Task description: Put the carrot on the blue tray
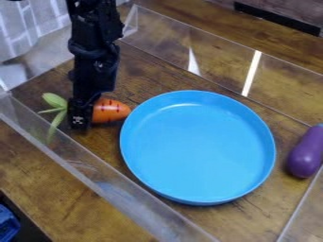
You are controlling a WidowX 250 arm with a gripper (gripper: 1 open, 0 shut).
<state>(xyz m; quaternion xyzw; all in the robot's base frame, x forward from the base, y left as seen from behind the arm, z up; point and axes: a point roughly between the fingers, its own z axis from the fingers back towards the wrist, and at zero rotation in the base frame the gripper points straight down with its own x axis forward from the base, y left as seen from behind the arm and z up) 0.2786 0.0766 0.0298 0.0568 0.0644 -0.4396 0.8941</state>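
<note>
The small orange carrot [112, 111] lies low over the wooden table, just left of the blue tray [198, 146]. Its green leafy top [53, 104] sticks out to the left. My black gripper [85, 115] points straight down and straddles the carrot between the leaves and the orange body. Its fingers are closed against the carrot. The carrot's tip nearly touches the tray's left rim. The large, round tray holds nothing.
A purple eggplant-like toy [307, 151] lies at the right edge, beyond the tray. Clear plastic walls [76, 165] fence the work area along the front and the left. A pale object [15, 33] sits at the back left.
</note>
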